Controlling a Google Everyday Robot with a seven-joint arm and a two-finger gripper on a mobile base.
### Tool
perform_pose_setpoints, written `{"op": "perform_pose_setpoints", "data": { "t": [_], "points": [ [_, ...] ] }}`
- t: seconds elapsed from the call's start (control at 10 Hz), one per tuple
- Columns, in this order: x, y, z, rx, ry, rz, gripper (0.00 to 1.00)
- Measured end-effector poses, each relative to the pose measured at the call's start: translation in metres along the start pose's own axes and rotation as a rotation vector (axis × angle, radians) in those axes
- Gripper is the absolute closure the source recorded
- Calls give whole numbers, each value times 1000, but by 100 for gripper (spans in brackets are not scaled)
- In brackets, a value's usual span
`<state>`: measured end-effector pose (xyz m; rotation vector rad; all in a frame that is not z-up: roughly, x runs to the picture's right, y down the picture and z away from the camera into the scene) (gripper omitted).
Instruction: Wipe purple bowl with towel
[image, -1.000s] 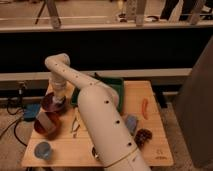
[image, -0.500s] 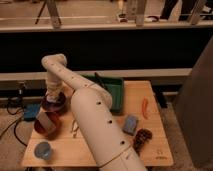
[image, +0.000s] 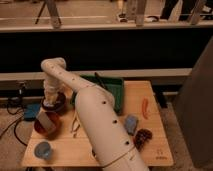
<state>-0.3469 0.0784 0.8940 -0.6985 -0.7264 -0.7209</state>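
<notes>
Camera view shows the white arm's gripper lowered over the dark purple-maroon round bowl near the wooden table's left edge, pressing a pale cloth towel into it. An orange-red bowl sits just in front; no writing is legible.

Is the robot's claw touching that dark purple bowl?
Cannot tell. In the camera view the gripper hangs right over the purple bowl, with pale towel around it hiding any contact.
</notes>
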Motion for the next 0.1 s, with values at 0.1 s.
{"op": "perform_pose_setpoints", "data": {
  "t": [0.1],
  "points": [
    [-3, 8, -1, -11, -2, -2, 100]
  ]
}}
